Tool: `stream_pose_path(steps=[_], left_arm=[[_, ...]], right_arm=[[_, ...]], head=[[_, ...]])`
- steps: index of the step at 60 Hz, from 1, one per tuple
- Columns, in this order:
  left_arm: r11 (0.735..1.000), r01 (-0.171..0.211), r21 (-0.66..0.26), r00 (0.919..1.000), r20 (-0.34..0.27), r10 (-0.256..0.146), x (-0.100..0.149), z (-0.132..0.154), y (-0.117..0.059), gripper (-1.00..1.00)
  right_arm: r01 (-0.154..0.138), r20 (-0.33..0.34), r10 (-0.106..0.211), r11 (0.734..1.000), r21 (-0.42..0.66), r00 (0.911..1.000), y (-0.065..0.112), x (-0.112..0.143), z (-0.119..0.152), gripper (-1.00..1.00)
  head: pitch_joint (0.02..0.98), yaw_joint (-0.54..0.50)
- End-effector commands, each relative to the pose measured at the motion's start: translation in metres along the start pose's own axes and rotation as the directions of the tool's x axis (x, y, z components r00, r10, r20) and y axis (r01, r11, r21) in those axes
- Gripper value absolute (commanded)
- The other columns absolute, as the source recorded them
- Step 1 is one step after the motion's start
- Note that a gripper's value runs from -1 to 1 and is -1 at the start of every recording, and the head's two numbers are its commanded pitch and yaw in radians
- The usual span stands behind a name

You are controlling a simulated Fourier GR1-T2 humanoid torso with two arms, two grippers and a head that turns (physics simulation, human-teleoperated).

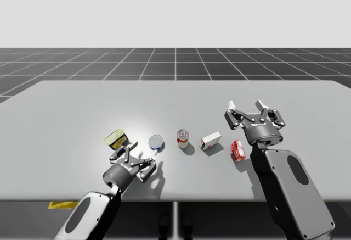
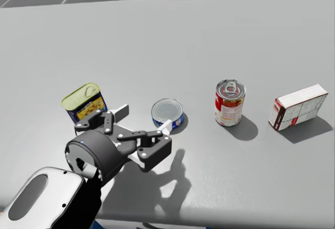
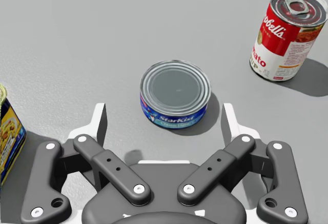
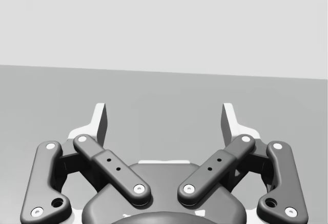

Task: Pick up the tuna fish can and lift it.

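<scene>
Pre-grasp: left gripper (image 2: 145,120) jaws released, tuna can (image 3: 175,93) just ahead on bench (image 1: 82,102), untouched. Grasp + lift not yet done. Right gripper (image 4: 164,119) jaws released too.

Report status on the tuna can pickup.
Left gripper jaws open, right gripper jaws open. Tuna can upright on table, just ahead of left jaws, ungripped. Blue tin and red can stand apart, either side.
</scene>
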Motion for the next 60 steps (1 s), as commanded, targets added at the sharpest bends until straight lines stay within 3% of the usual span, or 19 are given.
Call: stream_pose_path(steps=[1, 8, 18, 40, 42, 43, 44, 47, 60], left_arm=[[1.000, 0.005, -0.002, 0.9995, -0.032, -0.005, -0.008, -0.021, -0.005, -1.00], [1.000, 0.018, 0.015, 0.9991, -0.039, -0.017, -0.010, -0.038, -0.006, -1.00], [0.999, 0.003, 0.036, 0.9975, -0.070, -0.001, -0.012, -0.058, -0.006, -1.00], [0.999, 0.024, 0.042, 0.9967, -0.079, -0.020, -0.015, -0.070, -0.010, -1.00], [0.999, 0.027, 0.041, 0.9964, -0.081, -0.024, -0.017, -0.070, -0.011, -0.85], [0.998, 0.032, 0.046, 0.9962, -0.082, -0.028, -0.018, -0.070, -0.011, -0.51], [0.999, 0.029, 0.038, 0.9955, -0.091, -0.026, -0.019, -0.070, -0.011, 0.87], [0.999, 0.027, 0.033, 0.9953, -0.094, -0.024, -0.019, -0.068, -0.012, 1.00], [0.999, 0.034, 0.022, 0.9952, -0.092, -0.032, -0.020, -0.063, -0.019, 1.00]], right_arm=[[0.004, -0.001, -0.004, 1.000, 0.002, 1.0000, 0.000, 0.000, 0.000, -1.00], [0.007, -0.002, -0.007, 1.000, 0.003, 1.0000, 0.000, 0.000, 0.000, -1.00], [0.011, -0.001, -0.011, 1.000, 0.001, 0.9999, -0.001, 0.001, 0.000, -1.00], [0.011, -0.001, -0.011, 1.000, 0.000, 0.9999, -0.001, 0.001, 0.000, -1.00], [0.010, -0.001, -0.010, 1.000, 0.001, 1.0000, -0.001, 0.000, 0.000, -1.00], [0.010, -0.001, -0.010, 1.000, 0.001, 0.9999, -0.001, 0.000, 0.000, -1.00], [0.010, -0.001, -0.010, 1.000, 0.001, 0.9999, -0.001, 0.001, 0.000, -1.00], [0.010, -0.001, -0.010, 1.000, 0.000, 0.9999, -0.001, 0.001, 0.000, -1.00], [0.008, 0.000, -0.008, 1.000, -0.003, 1.0000, -0.001, 0.001, 0.000, -1.00]], head=[[0.825, 0.15], [0.822, 0.15], [0.816, 0.15], [0.816, 0.15], [0.815, 0.15], [0.815, 0.15], [0.815, 0.15], [0.815, 0.15], [0.780, 0.15]])
